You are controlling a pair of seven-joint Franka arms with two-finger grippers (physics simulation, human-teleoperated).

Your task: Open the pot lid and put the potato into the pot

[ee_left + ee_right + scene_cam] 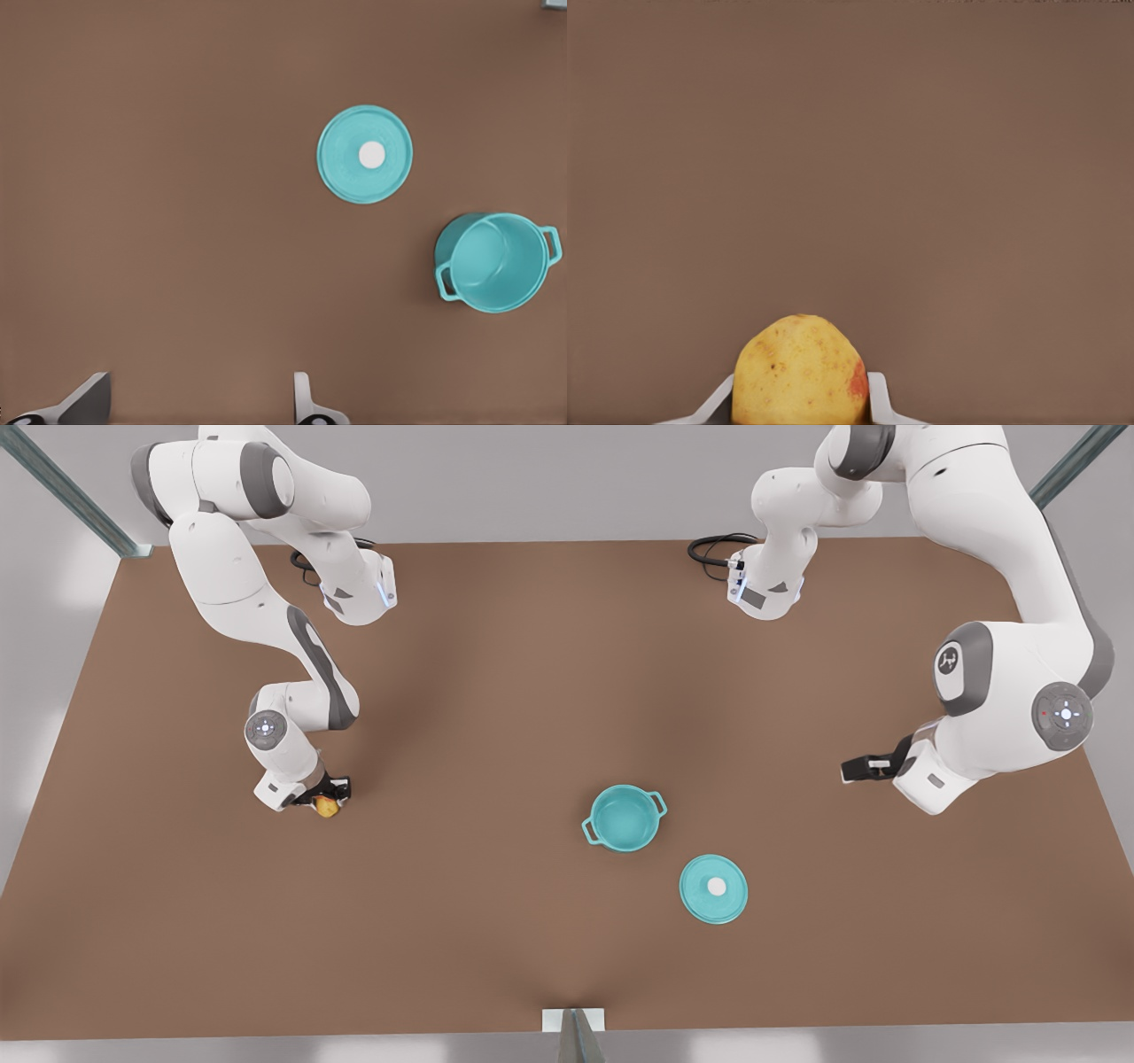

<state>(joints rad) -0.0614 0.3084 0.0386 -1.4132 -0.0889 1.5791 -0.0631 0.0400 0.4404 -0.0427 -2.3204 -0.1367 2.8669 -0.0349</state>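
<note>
Pot lid (713, 888) sits nearest cam, flat on table (496, 948), knob up, just beside pot (625, 817) but not touching; pot's open. Potato (801, 372) is clamped btwn right gripper (330, 798) fingers, low over table on front view's left, well apart from pot. Left gripper (199, 400) waits w/ fingers spread, holding nothing, on front view's right. My worry: grip looks shallow, so potato could slip on the long carry, or 1 finger clips the rim.

A plain brown bench (496, 691) with a matte top fills the scene. Pale grey floor surrounds it. Grey-green metal struts (66, 489) rise at the far corners, and another strut (578, 1036) stands at the near edge's middle.
</note>
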